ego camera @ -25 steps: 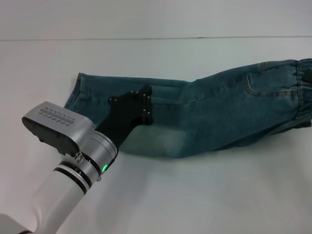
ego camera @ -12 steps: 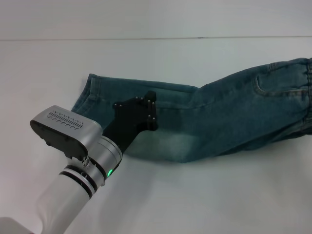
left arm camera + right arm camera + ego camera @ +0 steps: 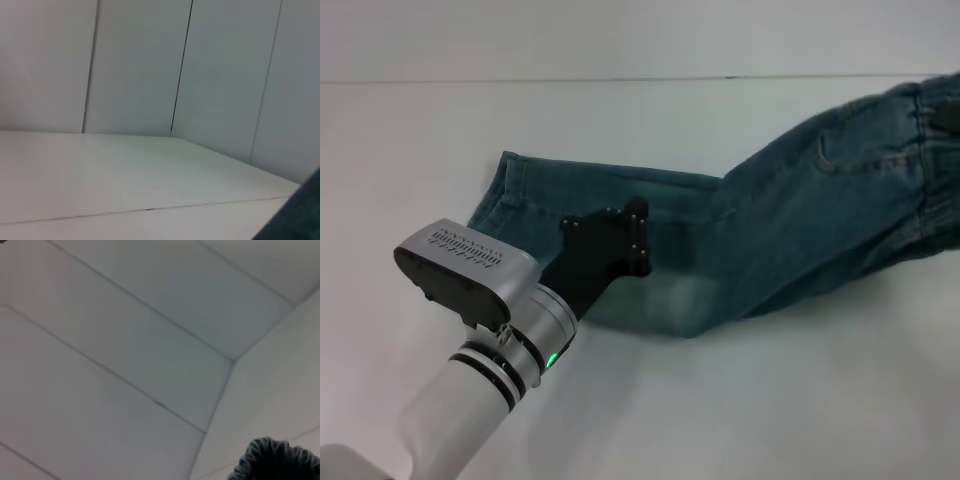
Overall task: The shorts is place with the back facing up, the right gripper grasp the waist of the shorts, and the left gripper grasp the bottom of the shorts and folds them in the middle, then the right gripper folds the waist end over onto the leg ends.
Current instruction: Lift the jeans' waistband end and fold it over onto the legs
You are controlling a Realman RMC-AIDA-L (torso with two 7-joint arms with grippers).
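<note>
In the head view, the shorts (image 3: 740,235) are seen folded lengthwise into a long band on the white bench (image 3: 740,400), running from the leg ends (image 3: 505,185) at the left to the waist (image 3: 935,110) at the far right edge of the picture. The left part lies flat on the bench, while the right part rises toward the waist, which is lifted off the surface. A dark patch at the right edge beside the waist may be the right end effector (image 3: 948,115), but too little of it is shown for its fingers to be judged. The left end effector (image 3: 635,240) is held a little above the middle of the flat left part, right of the leg ends, at the end of the white arm that comes in from the near left. Its black tip is seen against the denim; whether cloth is pinched between the fingers cannot be told. In the left wrist view, only the bench, the wall panels behind it and a dark sliver of denim (image 3: 295,220) in one corner are shown. In the right wrist view, pale panels fill the picture, and a gathered, ruffled piece of the waist (image 3: 277,460) appears at the edge, close to the camera.
</note>
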